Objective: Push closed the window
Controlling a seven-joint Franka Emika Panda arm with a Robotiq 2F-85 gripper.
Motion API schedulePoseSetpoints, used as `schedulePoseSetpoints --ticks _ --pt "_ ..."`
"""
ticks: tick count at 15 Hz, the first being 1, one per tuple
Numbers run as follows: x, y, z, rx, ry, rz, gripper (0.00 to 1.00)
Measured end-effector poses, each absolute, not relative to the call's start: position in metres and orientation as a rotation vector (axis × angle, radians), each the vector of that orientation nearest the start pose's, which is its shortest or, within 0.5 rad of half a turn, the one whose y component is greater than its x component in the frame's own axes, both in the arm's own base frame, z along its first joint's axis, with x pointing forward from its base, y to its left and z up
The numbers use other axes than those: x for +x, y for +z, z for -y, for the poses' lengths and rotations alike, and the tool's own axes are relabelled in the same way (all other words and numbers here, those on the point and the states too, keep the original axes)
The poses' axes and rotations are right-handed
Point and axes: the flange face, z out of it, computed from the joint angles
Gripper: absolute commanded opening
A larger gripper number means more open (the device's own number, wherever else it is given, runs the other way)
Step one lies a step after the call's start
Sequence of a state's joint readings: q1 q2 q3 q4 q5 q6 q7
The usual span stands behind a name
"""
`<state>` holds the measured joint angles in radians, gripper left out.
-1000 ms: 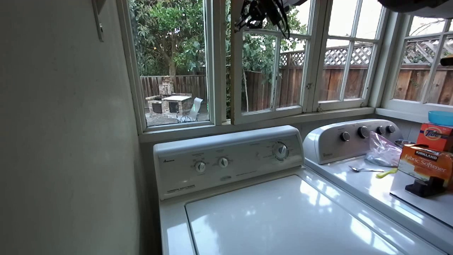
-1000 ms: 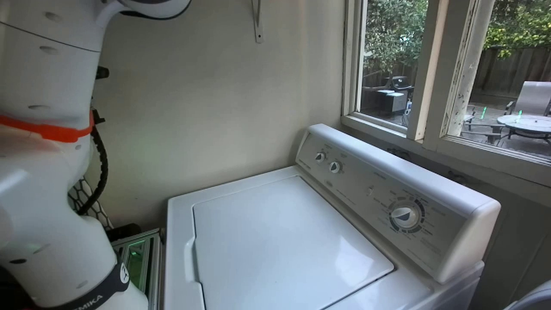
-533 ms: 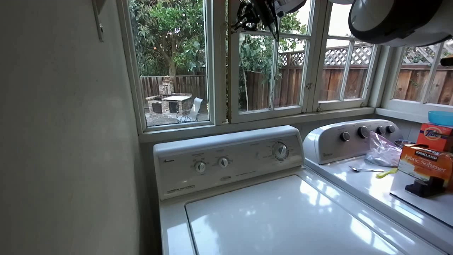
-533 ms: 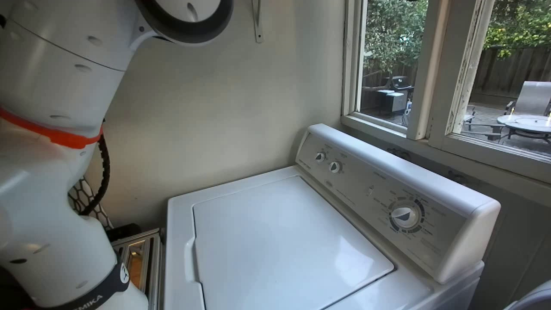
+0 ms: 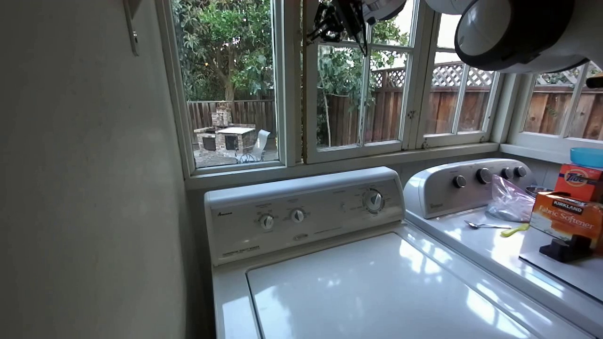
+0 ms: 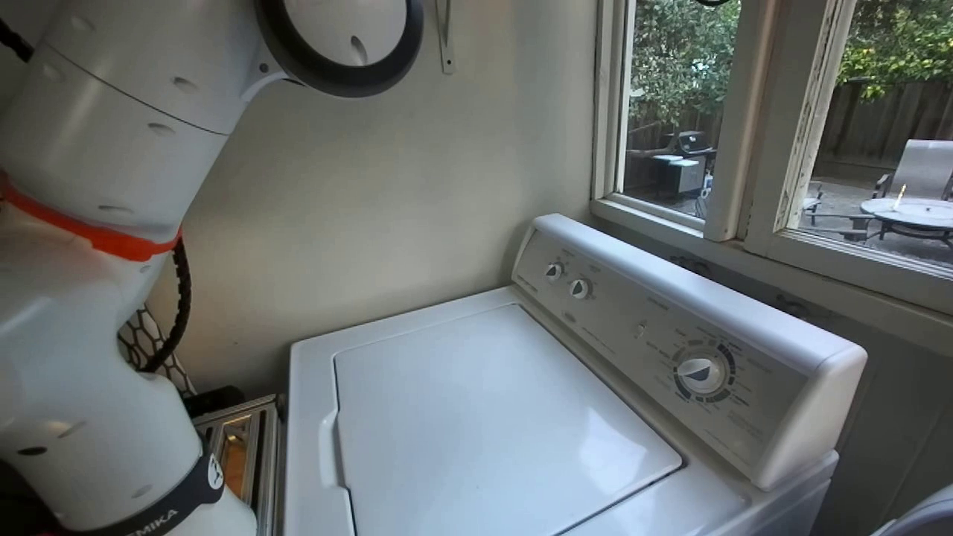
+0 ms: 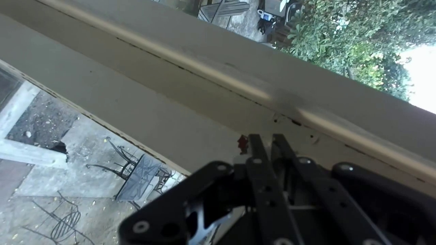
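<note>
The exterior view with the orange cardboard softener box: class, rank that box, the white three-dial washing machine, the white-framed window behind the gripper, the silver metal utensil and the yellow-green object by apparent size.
1. Washing machine
2. Window
3. Softener box
4. Silver utensil (longer) and yellow-green object (broader): too close to rank

The window (image 5: 365, 95) is painted white with dark flecks. The gripper (image 7: 267, 139) is black; the arm (image 6: 82, 313) is white, circled by an orange band (image 6: 126, 244). The washer (image 6: 476, 424) is white, its control panel (image 6: 622, 320) grey, its large dial (image 6: 698, 374) white inside a ring (image 6: 730, 361) of dark dashes. The bowl (image 5: 586, 157) is turquoise, the Tide box (image 5: 579, 187) red-orange, the fabric softener box (image 5: 560, 215) orange; the fence (image 5: 440, 109) is brown, its lattice (image 5: 445, 75) pale and criss-crossed.
</note>
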<state>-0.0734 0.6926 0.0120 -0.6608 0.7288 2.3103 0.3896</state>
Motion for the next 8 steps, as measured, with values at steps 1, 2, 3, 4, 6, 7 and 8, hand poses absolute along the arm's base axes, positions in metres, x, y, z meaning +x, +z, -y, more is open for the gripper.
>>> schedulePoseSetpoints --ticks 1,2,3,4,6,7,8 --pt "0.759 0.702 0.038 -1.973 -0.928 -0.699 0.03" --pt "0.760 0.701 0.037 -1.966 -0.936 -0.702 0.03" --pt "0.762 0.699 0.036 -1.954 -0.948 -0.706 0.03" --pt "0.764 0.697 0.035 -1.939 -0.964 -0.712 0.03" --pt "0.769 0.692 0.031 -1.900 -0.993 -0.723 0.03" --pt "0.772 0.689 0.030 -1.879 -1.008 -0.729 0.03" --pt "0.774 0.686 0.028 -1.858 -1.023 -0.735 0.03"
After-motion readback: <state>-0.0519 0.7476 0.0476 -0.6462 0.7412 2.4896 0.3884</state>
